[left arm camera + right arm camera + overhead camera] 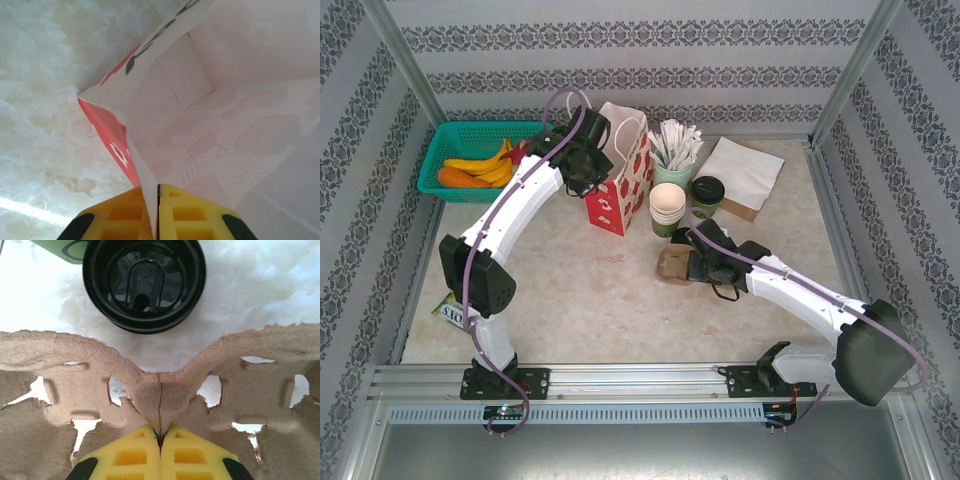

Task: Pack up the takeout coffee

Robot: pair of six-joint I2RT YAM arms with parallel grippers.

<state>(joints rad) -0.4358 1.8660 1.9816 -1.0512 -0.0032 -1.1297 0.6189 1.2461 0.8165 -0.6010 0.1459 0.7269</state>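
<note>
Straw cup [671, 165], napkins [748, 168] beside lidded cup [708, 191]

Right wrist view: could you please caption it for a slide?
Right gripper pinching the pulp tray at its centre ridge, black lid just beyond.

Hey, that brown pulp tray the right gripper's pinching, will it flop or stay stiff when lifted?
Probably stiff: the pulp tray looks thickly moulded. Likely light, so the right gripper, shut on its centre ridge, should carry it. The ragged cut-outs suggest it could tear if yanked.
</note>
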